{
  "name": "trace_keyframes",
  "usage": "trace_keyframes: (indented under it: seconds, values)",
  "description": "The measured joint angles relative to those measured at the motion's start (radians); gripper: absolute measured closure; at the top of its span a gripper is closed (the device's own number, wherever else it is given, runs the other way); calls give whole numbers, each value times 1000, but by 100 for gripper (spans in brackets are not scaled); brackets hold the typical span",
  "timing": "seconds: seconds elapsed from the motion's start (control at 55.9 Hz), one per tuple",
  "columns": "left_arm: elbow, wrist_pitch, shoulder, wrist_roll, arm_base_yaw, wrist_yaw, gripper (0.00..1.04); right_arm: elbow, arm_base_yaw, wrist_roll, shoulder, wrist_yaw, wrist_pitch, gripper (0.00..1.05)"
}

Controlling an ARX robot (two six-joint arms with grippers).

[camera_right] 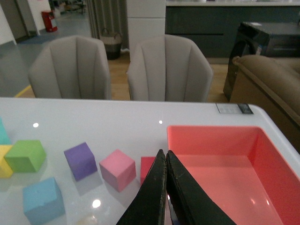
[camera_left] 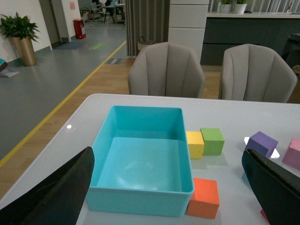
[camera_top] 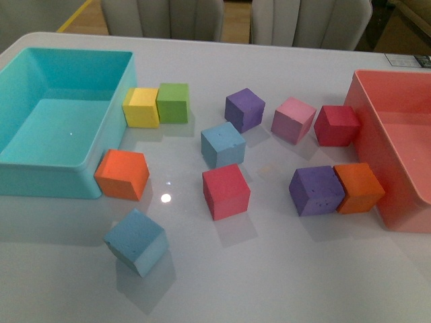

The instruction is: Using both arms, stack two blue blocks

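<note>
Evidently the task is at its start: neither blue block is held, and the two lie well apart on the table [camera_top: 269, 282]. The middle blue block [camera_top: 222, 145] is set just behind a red block [camera_top: 225, 192]. The near blue block [camera_top: 137, 242] is set closer to the robot, on the left, in front of the teal tray [camera_top: 40, 178] and turned at an angle to the others. No arm is shown in the front view.

The left gripper [camera_left: 168, 157] is held wide, with nothing between its fingers, and is raised facing the teal tray. The right gripper [camera_right: 165, 155] is pressed narrow, fingers together on nothing, and is raised over the table beside the pink tray [camera_right: 206, 140].

The reach is judged to be the step in hand. For the next move, the right gripper must be opened and each block approached from above. The near blue block seems best suited to the left arm, the middle one to the right. Care is called for beside the close red block.

No brand or writing can be read. A small label [camera_right: 233, 108] at the table's far edge is too small to be made out.
</note>
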Motion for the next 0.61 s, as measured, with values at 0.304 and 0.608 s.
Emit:
trace_keyframes:
  seconds: [0.304,0.608]
  values:
    - [0,0,0,0,0,0,9,-97,-91,1,-243,-101,-152,103]
    - [0,0,0,0,0,0,9,-146,-108,1,-496,-105,-352,103]
